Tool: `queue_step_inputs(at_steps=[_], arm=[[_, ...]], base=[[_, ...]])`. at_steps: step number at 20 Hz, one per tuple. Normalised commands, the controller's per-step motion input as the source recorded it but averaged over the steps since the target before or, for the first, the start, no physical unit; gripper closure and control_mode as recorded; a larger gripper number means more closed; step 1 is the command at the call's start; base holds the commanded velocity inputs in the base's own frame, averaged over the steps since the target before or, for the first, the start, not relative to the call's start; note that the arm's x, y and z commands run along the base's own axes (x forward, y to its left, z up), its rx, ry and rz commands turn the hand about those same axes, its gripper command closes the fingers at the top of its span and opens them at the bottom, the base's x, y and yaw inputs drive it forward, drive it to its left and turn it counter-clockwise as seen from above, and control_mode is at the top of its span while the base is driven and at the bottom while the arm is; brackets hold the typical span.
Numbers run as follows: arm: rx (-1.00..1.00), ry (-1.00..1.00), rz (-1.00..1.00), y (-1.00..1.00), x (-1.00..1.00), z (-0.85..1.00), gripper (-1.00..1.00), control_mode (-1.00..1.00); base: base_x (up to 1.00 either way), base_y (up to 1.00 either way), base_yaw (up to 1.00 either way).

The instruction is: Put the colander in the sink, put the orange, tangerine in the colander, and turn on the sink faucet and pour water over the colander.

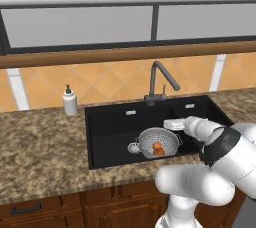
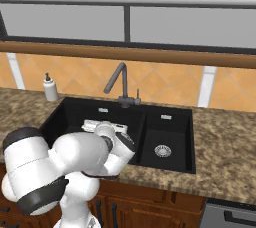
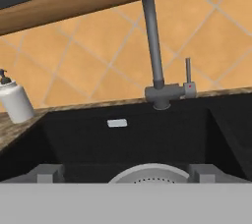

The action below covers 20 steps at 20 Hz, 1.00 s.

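Observation:
The silvery perforated colander (image 1: 159,141) sits in the large left basin of the black sink (image 1: 112,127). Orange-coloured fruit (image 1: 158,148) lies inside it; I cannot tell the orange from the tangerine. My gripper (image 1: 171,123) hovers just above the colander's back right rim, open and holding nothing, pointing at the back wall. In the hand view its fingertips (image 3: 47,172) stand wide apart, with the colander (image 3: 147,174) rim between them and the sink faucet (image 3: 152,46) straight ahead, its small lever (image 3: 187,73) upright. No water is running from the spout (image 1: 175,86).
A white soap dispenser (image 1: 70,101) stands on the speckled counter (image 1: 40,147) left of the sink. The smaller right basin (image 2: 165,142) has a round silver drain. My arm hides the colander in the right base view. Tiled wall and a wooden ledge lie behind the faucet.

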Motion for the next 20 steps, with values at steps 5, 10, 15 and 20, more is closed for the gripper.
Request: queue_step_inputs(at_steps=[5, 10, 15, 20], arm=[[0.14, 0.00, 0.00, -0.06, -0.25, 1.00, -1.00, -1.00], [0.20, -0.08, -0.01, -0.53, -0.20, 0.81, -1.00, -1.00], [0.44, -0.17, -0.01, -0.38, -0.33, 0.58, -1.00, -1.00], [0.70, -0.24, 0.00, -0.31, -0.50, 0.45, -1.00, -1.00]], base=[[0.00, 0.00, 0.00], [0.00, 0.00, 0.00], [0.00, 0.00, 0.00], [0.00, 0.00, 0.00]])
